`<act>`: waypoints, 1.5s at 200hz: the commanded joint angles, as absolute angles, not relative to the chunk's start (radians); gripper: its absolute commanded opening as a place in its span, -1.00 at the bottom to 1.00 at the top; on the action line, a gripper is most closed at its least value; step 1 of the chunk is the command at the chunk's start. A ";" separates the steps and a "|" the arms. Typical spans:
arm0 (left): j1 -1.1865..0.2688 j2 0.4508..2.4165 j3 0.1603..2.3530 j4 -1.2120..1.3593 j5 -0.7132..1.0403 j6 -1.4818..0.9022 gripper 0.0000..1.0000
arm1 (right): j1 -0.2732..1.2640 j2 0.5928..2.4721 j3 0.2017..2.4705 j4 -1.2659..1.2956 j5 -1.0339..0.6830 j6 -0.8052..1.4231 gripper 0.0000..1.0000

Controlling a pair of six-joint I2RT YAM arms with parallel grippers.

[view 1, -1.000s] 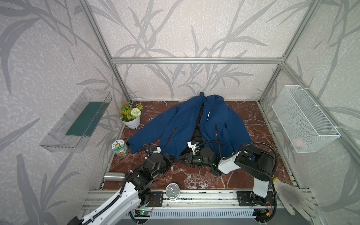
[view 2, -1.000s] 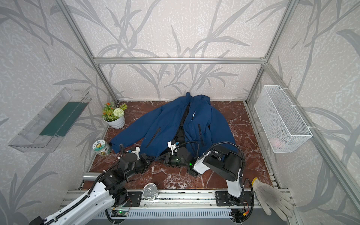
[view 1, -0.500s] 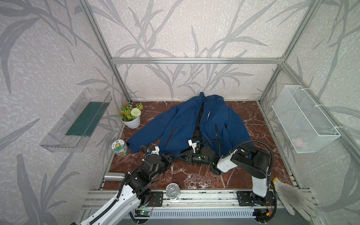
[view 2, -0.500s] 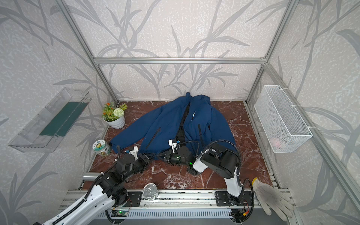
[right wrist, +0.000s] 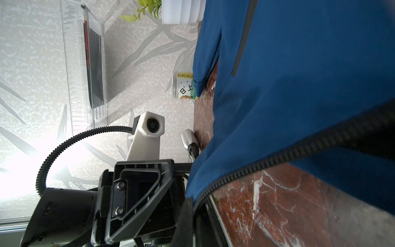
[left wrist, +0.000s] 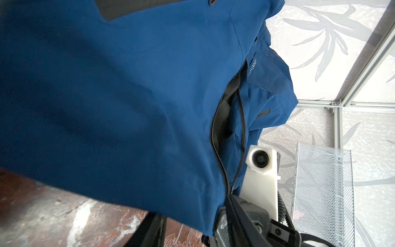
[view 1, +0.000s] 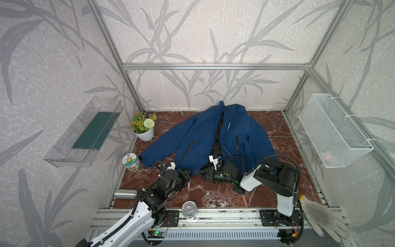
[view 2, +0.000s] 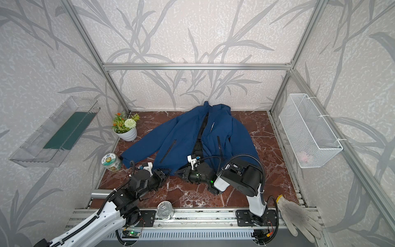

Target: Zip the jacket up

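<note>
Found the navy jacket (view 1: 203, 132) spread face up on the red marble tabletop (view 1: 284, 132), collar toward the rear wall and hem toward the arms. Saw its front zipper (left wrist: 218, 158) parted above the bottom end. Noted the right gripper (view 1: 201, 171) pinching the jacket's hem at that zipper end. Spotted the left gripper (view 1: 187, 173) just beside it at the hem, with jaws spread.
</note>
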State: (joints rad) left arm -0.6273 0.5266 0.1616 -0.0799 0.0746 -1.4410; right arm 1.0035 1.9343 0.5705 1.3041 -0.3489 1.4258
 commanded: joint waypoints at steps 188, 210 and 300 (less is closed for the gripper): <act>-0.626 0.491 0.202 -0.105 0.058 -1.438 -0.96 | 0.998 2.018 0.681 1.374 -0.400 1.448 -1.00; -0.625 0.492 0.204 -0.098 0.058 -1.437 -0.86 | 0.998 2.020 0.679 1.378 -0.397 1.451 -1.00; -0.626 0.501 0.210 -0.086 0.053 -1.437 -0.60 | 0.998 2.041 0.683 1.400 -0.404 1.468 -1.00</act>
State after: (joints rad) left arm -0.6270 0.5037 0.1638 -0.1017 0.0624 -1.4330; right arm 0.9966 2.0232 0.6704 1.3655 -0.3870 1.4666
